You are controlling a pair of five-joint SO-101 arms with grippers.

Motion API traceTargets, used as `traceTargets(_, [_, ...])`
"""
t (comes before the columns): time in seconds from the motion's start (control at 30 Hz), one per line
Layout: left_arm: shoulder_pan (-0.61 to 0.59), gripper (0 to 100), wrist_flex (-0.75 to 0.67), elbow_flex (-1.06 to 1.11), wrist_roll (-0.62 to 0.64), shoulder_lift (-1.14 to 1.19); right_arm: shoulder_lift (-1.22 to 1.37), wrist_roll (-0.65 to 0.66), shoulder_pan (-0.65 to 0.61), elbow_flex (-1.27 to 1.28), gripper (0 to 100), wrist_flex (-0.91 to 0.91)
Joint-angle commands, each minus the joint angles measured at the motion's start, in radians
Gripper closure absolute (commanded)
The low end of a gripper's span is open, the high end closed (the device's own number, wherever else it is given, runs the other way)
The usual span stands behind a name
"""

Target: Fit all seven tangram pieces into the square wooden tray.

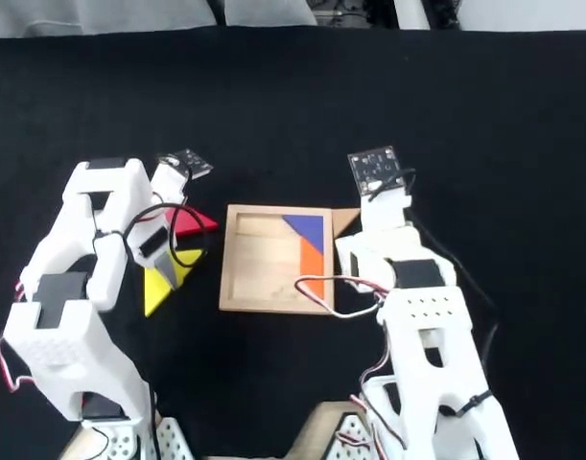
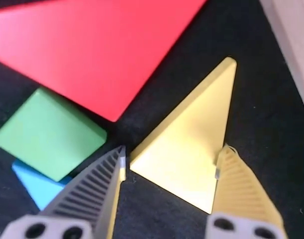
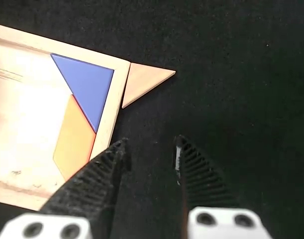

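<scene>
While the left gripper point(image 2: 171, 154) sits parted around the yellow triangle point(image 2: 191, 144), the right gripper point(image 3: 151, 149) hangs open over the black table point(image 3: 241, 59) just beside the tray point(image 3: 112, 119). A blue triangle point(image 3: 89, 84) and an orange piece point(image 3: 72, 137) lie inside the tray, and a tan triangle point(image 3: 142, 82) rests against its outer rim.

High view: the left arm point(image 1: 120, 187) is covering most of the red triangle point(image 1: 201, 225) and part of the yellow triangle point(image 1: 156, 295); the right arm point(image 1: 422, 316) is hiding the tray's point(image 1: 227, 259) near right corner and part of the tan triangle point(image 1: 345, 219). Left wrist view: the picture's edge is cutting off the red triangle; the green piece point(image 2: 47, 132) and a finger point(image 2: 92, 194) are overlapping the blue piece point(image 2: 35, 184). Right wrist view: the edge is cropping the tray.
</scene>
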Motion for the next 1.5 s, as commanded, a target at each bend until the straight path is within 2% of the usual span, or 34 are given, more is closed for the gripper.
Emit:
traceTargets(0.0, [0.027, 82, -0.061, 0.062, 0.000, -0.149, -0.030, -0.002, 0.011, -0.007, 84.4, -0.020])
traceTargets(0.13, [0.050, 82, -0.176, 0.205, 0.052, -0.307, -0.030, -0.002, 0.011, -0.007, 84.4, -0.020])
traceTargets(0.23, [0.050, 82, -0.172, 0.239, 0.054, -0.434, -0.030, -0.002, 0.011, -0.007, 84.4, -0.020])
traceTargets(0.3, [0.050, 82, -0.137, 0.237, 0.041, -0.506, -0.030, -0.002, 0.011, -0.007, 84.4, -0.020])
traceTargets(0.47, [0.124, 82, 0.044, 0.173, -0.164, -0.609, -0.035, -0.002, 0.026, -0.008, 84.4, -0.020])
traceTargets(0.6, [0.239, 82, 0.157, 0.067, -0.218, -0.605, -0.036, -0.012, 0.130, -0.012, 84.4, -0.055])
traceTargets(0.73, [0.378, 82, 0.181, 0.002, -0.235, -0.565, -0.031, -0.043, 0.241, -0.012, 84.4, -0.103])
traceTargets(0.97, [0.559, 82, 0.175, -0.091, -0.296, -0.400, -0.031, -0.092, 0.353, -0.038, 84.4, -0.106])
traceTargets(1.2, [0.601, 82, 0.173, -0.248, -0.361, -0.169, -0.031, -0.149, 0.440, -0.038, 84.4, -0.160])
traceTargets(1.47, [0.605, 82, 0.175, -0.403, -0.427, 0.077, -0.031, -0.147, 0.439, -0.041, 84.4, -0.166])
